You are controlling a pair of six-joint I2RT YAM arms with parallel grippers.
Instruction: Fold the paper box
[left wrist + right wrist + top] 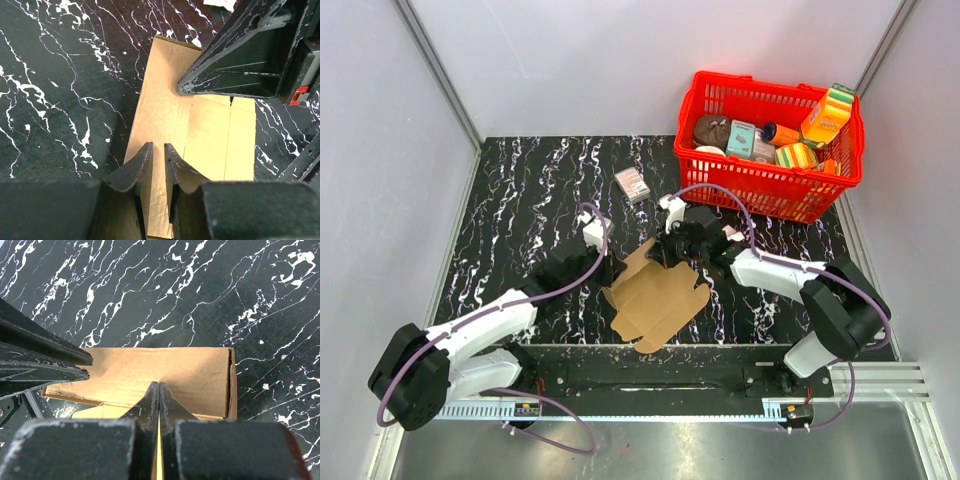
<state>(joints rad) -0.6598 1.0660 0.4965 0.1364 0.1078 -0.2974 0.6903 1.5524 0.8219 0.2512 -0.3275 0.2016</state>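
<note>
The paper box (pixel 655 300) is a brown die-cut sheet lying mid-table between the arms, with its far flap raised. My left gripper (pixel 610 268) is at the sheet's left far corner. In the left wrist view (pixel 158 150) its jaws stand a narrow gap apart over the cardboard (pixel 210 135), holding nothing I can see. My right gripper (pixel 665 255) is at the raised flap. In the right wrist view (pixel 159 385) it is shut, with nothing pinched between the fingers, and the upright panel (pixel 165 365) just beyond. The left fingers (pixel 50 357) touch that panel's left end.
A red basket (pixel 760 190) with colourful grocery packs (pixel 825 115) stands at the back right, just behind the right arm. A small white-and-pink carton (pixel 633 184) lies on the black marbled table behind the sheet. Grey walls enclose the table.
</note>
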